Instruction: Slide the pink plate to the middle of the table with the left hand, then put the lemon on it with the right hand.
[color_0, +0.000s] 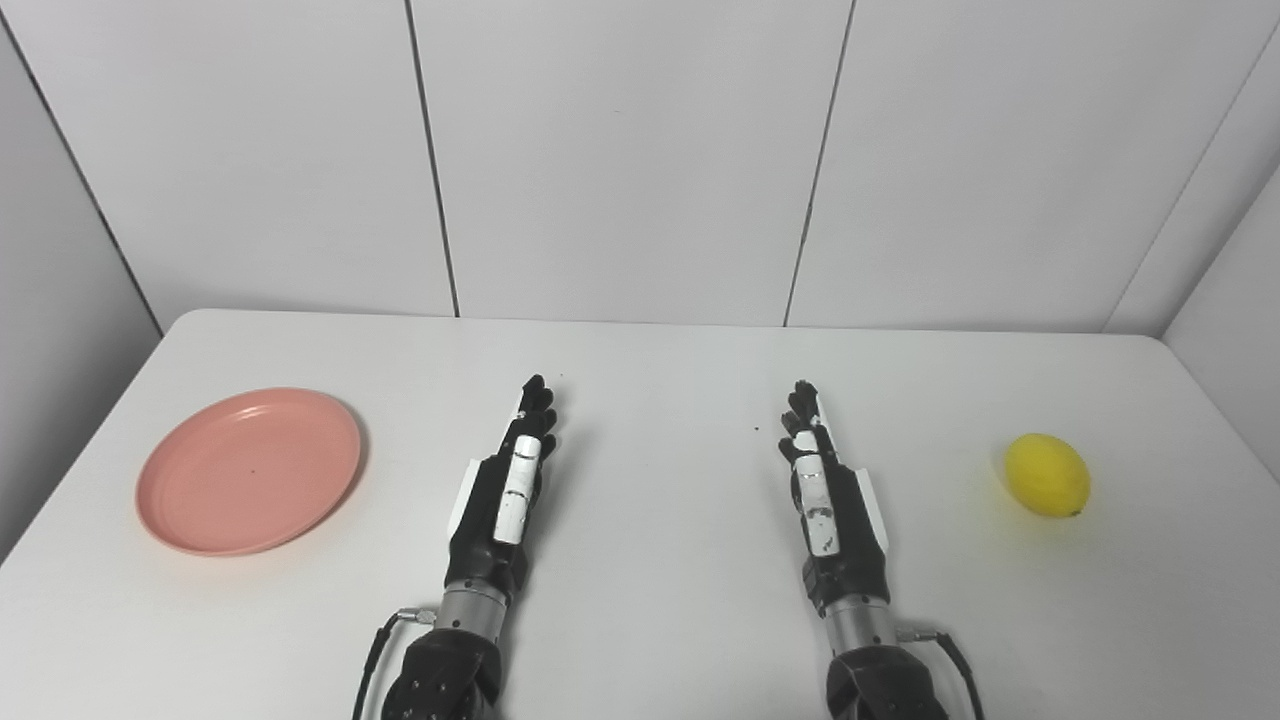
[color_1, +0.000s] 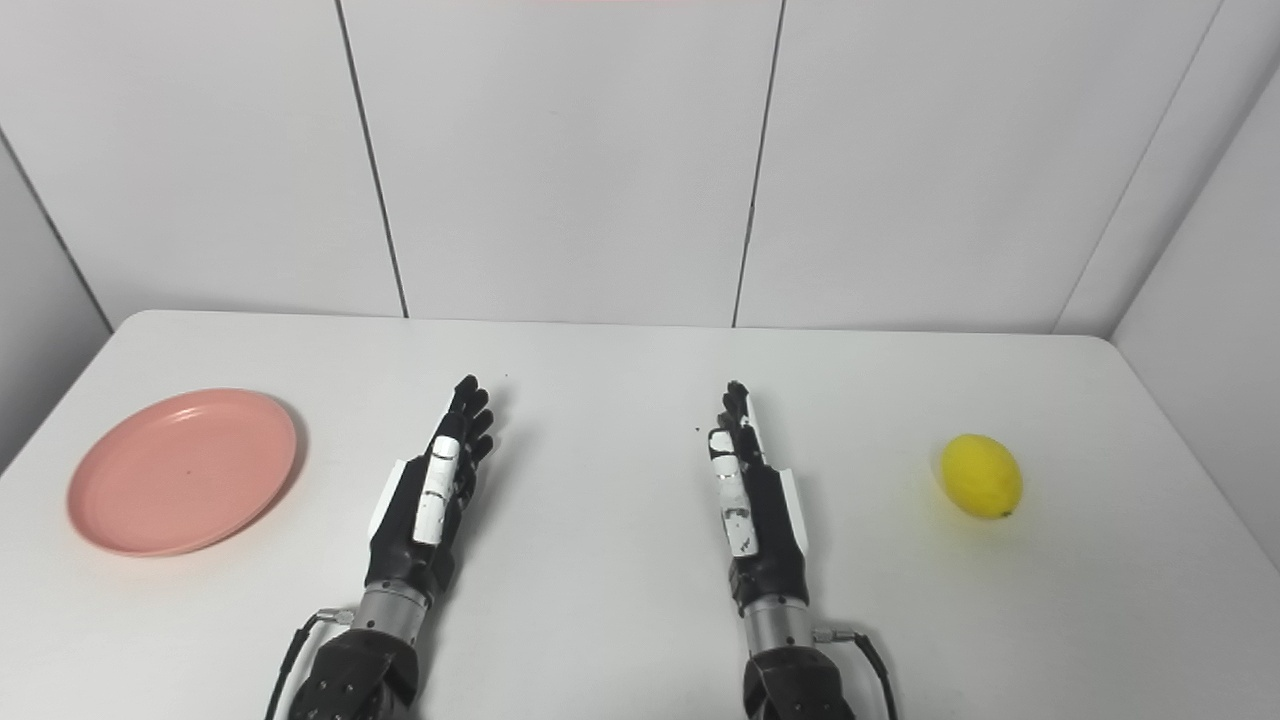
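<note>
Room: white panelled walls (color_0: 620, 150) fill the upper half of the frame, split by thin dark vertical seams.
Surface: white surface (color_0: 650, 560) with rounded far corners, filling the lower half of the frame.
Writing: no brand, label or lettering can be read anywhere.
Pink plate: the pink plate (color_0: 250, 470) lies flat at the left of the frame, near the left edge of the surface and apart from both hands.
Lemon: the lemon (color_0: 1047, 474) lies on its side at the right of the frame, near the right edge.
Left robot hand: the left robot hand (color_0: 510, 490), lower centre-left, is stretched out flat with fingers together, pointing at the far wall, holding nothing.
Right robot hand: the right robot hand (color_0: 825, 495), lower centre-right, is posed the same way, also holding nothing.
Open room: bare surface lies between the two hands and between each hand and its nearer object.
</note>
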